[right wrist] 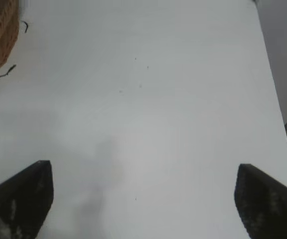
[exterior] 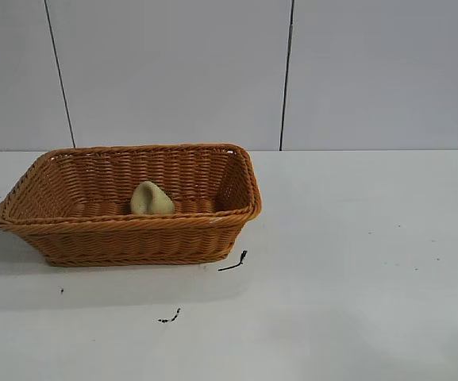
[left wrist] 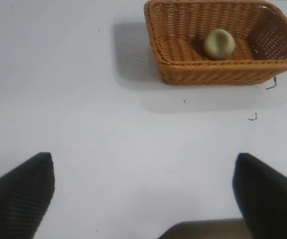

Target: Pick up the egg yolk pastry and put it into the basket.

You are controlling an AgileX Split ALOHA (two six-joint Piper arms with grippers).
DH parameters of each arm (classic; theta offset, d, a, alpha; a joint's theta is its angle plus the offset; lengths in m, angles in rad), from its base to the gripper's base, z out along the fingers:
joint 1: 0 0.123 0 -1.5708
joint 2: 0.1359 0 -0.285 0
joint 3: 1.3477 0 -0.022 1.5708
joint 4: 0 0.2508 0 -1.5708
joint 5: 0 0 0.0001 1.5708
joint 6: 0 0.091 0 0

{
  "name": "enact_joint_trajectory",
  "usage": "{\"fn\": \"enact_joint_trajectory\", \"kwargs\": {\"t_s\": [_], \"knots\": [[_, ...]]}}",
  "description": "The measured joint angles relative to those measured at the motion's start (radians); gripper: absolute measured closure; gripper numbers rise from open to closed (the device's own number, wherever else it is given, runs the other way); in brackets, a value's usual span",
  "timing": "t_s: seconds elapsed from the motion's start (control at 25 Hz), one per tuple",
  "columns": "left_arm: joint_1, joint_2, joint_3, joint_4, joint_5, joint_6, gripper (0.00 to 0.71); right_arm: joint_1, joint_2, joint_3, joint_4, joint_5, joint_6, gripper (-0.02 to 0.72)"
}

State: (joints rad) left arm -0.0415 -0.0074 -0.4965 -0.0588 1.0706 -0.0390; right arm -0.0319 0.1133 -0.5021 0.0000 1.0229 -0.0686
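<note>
One egg yolk pastry [exterior: 151, 198] sits inside the basket [exterior: 133, 238] — both claws spread, well away.

A white table [exterior: 356, 262] carries the wicker basket [exterior: 133, 238] at its left side, with small black scraps [exterior: 233, 263] just beside it.

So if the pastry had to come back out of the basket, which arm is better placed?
Probably left: its wrist view faces the egg yolk pastry in the basket, left gripper open. The right gripper, also open, sees only the basket's edge.
</note>
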Motion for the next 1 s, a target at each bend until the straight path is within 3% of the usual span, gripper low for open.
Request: {"fn": "enact_joint_trajectory", "kwargs": {"t_s": [0.24, 1.0], "knots": [[0.000, 0.000, 0.000, 0.000, 0.000, 0.000, 0.015, 0.055, -0.107, 0.001, 0.000, 0.000, 0.010, 0.015], [0.000, 0.000, 0.000, 0.000, 0.000, 0.000, 0.015, 0.055, -0.117, 0.005, -0.016, 0.001, 0.031, 0.015]]}}
